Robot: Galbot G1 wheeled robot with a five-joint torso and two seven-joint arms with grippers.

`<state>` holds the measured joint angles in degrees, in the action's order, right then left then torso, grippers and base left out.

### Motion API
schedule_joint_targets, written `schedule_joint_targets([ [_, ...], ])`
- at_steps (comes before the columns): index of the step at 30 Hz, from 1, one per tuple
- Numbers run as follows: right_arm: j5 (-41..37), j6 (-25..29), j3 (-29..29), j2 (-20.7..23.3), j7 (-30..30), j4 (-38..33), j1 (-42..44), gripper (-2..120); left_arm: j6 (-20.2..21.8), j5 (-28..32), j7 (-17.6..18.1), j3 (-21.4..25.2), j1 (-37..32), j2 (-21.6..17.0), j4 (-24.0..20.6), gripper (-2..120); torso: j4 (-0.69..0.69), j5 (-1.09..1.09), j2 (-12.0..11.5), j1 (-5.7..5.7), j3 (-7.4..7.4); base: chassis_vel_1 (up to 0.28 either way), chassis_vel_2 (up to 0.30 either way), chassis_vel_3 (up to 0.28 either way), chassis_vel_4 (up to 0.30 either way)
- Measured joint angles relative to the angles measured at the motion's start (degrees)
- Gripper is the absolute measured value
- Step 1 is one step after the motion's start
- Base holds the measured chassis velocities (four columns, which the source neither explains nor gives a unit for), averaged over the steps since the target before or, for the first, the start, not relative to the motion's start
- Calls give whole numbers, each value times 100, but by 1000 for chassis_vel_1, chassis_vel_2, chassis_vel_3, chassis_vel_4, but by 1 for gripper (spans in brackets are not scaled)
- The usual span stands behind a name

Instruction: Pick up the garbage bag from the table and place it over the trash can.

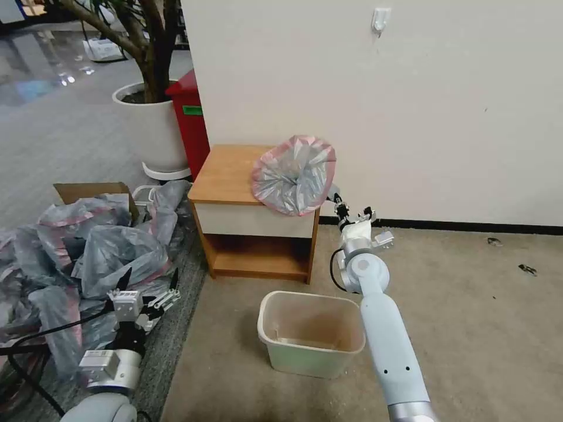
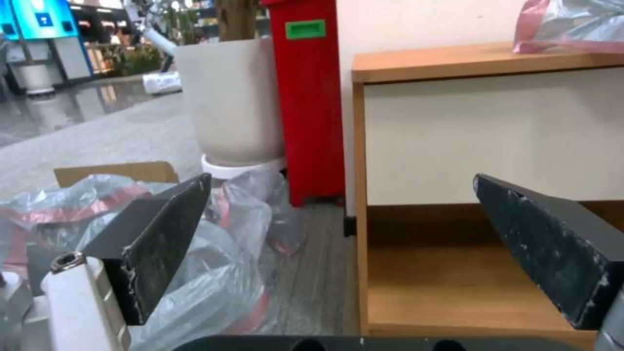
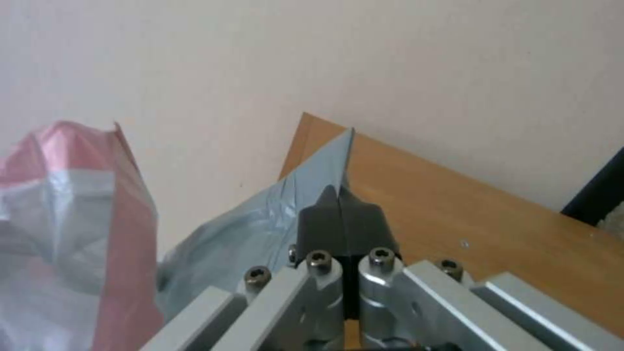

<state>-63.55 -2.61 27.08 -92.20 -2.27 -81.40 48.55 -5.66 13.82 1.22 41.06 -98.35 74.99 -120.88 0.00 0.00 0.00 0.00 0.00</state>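
A public indoor hall, seemingly an office lobby: glossy floor (image 1: 41, 76) reflecting lights, carpet (image 1: 469, 316) lying beside it, a potted tree (image 1: 149, 88) and red bin (image 1: 190, 120) standing by a plain wall (image 1: 410, 105).

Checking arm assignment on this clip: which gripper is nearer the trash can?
Right. The right gripper is up at the table edge, shut on the garbage bag, above and behind the trash can. The left gripper hovers over the bag heap, farther left.

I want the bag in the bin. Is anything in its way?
Nothing visible is. The right tool is shut on the garbage bag at the table edge; the trash can stands open on the floor below.
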Motion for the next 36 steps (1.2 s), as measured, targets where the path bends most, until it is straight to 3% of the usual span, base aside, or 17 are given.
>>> schedule_joint_targets([
  [12,12,12,-73,5,-163,-625,333,0,0,-14,0,-53,30,13,11,100,0,0,0,0,0,0,0,0,0],
  [19,41,2,-467,5,-661,-1555,810,0,-3,-19,0,-85,64,32,57,100,0,0,0,-1,0,0,0,0,0],
  [22,148,-120,-835,26,-1464,-2223,1222,0,-4,-20,0,-105,101,45,86,100,0,0,0,-1,0,0,0,0,0],
  [23,148,-120,-835,26,-1464,-2223,1222,0,-4,-20,0,-105,101,45,86,100,0,0,0,-1,0,0,0,0,0],
  [25,222,-337,-1132,227,-2253,-2725,1572,0,-5,-18,0,-104,112,45,105,100,1,1,0,-1,0,0,0,0,0],
  [26,222,-337,-1132,227,-2253,-2725,1572,0,-5,-18,0,-104,112,45,105,100,1,1,0,-1,0,0,0,0,0],
  [28,336,-814,-1459,620,-3213,-3393,2105,0,-13,-13,0,-96,135,36,161,100,0,1,0,-1,-1,0,0,0,0],
  [32,456,-1081,-1557,806,-3516,-3701,2439,0,-17,-10,0,-108,156,41,202,100,0,0,0,-1,0,0,0,0,0],
  [33,529,-1440,-1597,961,-3801,-4033,2820,0,-19,-9,0,-130,168,59,219,100,1,0,1,-1,0,0,0,0,0],
  [36,680,-1768,-1635,1076,-3887,-4257,3247,0,-20,1,0,-134,174,69,232,100,-1,1,1,-1,0,0,0,0,0],
])
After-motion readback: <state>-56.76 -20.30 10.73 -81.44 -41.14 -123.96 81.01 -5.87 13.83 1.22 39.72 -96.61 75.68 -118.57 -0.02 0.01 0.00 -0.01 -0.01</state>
